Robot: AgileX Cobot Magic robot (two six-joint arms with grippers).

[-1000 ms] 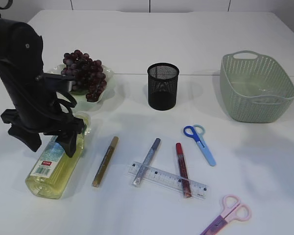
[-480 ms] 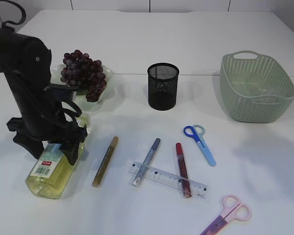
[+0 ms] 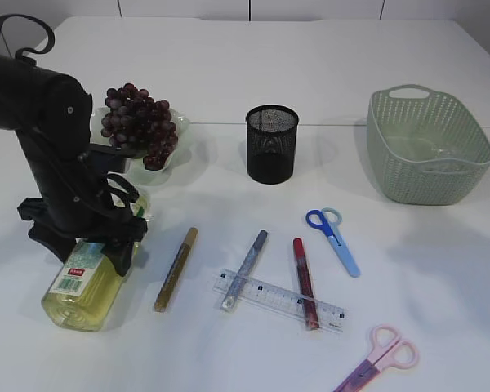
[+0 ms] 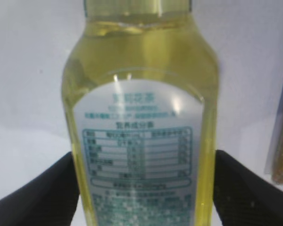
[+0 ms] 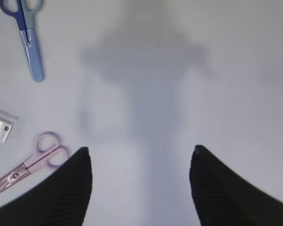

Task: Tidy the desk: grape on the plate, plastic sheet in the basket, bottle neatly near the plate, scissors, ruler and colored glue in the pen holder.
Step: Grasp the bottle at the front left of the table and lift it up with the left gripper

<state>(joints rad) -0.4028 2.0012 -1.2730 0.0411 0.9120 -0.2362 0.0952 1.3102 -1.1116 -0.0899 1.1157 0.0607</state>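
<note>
Left wrist view: bottle (image 4: 141, 127) lying between spread fingers (image 4: 42, 193).

I work over a plain white worktop (image 3: 229, 73), matte and smooth. A thin seam (image 3: 351, 125) runs across it from left to right, in its farther half. Beyond the far edge I see a pale wall (image 3: 310, 7) split by a few dark upright joins. On the right side a soft grey shadow (image 5: 146, 61) lies across the bare surface.
</note>
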